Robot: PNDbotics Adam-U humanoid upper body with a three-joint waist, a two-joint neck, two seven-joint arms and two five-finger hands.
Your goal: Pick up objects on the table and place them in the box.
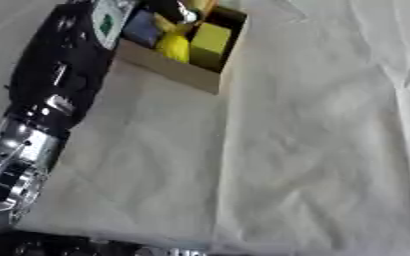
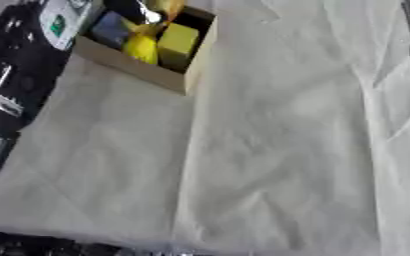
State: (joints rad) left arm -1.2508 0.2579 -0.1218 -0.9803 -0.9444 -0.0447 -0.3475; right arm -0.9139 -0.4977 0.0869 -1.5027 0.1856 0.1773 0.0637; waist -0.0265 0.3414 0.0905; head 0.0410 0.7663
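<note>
- White cloth covers the table [image 1: 313,150] and fills most of both views, creased, and we see nothing loose lying on it anywhere in sight.
- Our left arm [image 1: 55,85] comes next, a long black limb running up the left side from the silver joint at the bottom towards the upper left corner; it is plainly the nearer arm, since it reaches right to the box.
- Only a dark strip at the right edge of the right eye view hints at the other arm, and the right hand itself shows in neither view.
- Cardboard box [image 1: 187,72] sits at the top left, tilted in the frame, its near corner pointing down at us, just beside the left forearm.
- Inside we make out a yellow block [image 2: 177,40], a rounder yellow thing [image 2: 140,47] touching it and a blue thing [image 2: 112,27] further left.
- Our left hand [image 1: 187,10] is over the box at the very top edge, only partly in view; we cannot tell how its fingers stand or whether it carries anything.
- We judge the job near its end: everything we can see is in the box, straight below that hand.
</note>
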